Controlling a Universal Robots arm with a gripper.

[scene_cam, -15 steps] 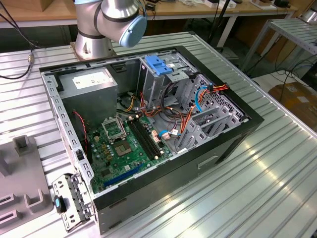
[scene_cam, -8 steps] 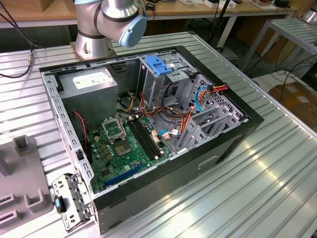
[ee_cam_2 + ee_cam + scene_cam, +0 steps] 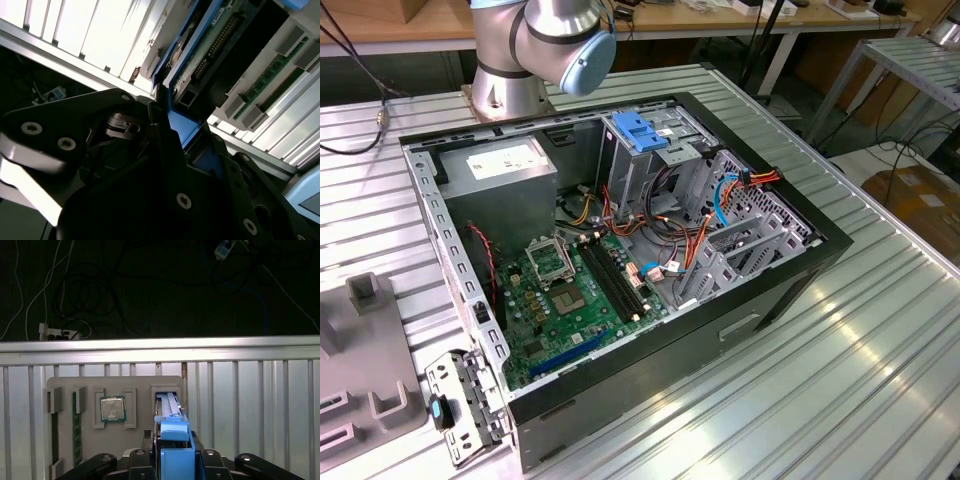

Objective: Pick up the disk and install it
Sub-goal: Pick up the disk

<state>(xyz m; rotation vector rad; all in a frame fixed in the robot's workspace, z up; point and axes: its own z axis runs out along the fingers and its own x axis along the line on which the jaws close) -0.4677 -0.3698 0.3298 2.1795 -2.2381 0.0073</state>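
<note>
So the tool (image 3: pixel 174 449) is clamped narrow onto the disk (image 3: pixel 169 412), with the black fingers (image 3: pixel 150 452) pressed on either side of its bright blue end tab. You can see that in both wrist views. The disk stands on its edge straight out ahead of the tool, and its far end sits in a slot of the grey holder (image 3: pixel 65 386) right under the tool. I can't tell if it's lifted at all or fully seated in there.

In the second wrist view the tool is tight up against the disk's connector end, where the green circuit board and the pin row show between the blue rails.

Just off to the side of the tool, one pocket over in the same holder, there's a processor chip (image 3: pixel 113 408). Further out from the tool are two memory sticks (image 3: pixel 77 426) standing in their grooves. The holder lies on the ribbed metal counter (image 3: pixel 250 400).

The exterior view has the open computer case (image 3: pixel 790 290) lying on its side on the counter with the motherboard (image 3: pixel 560 300) exposed. There's a pale blue latch plate (image 3: pixel 635 130) on top of the drive cage, and the arm's base (image 3: pixel 510 80) sits just behind the case.
</note>
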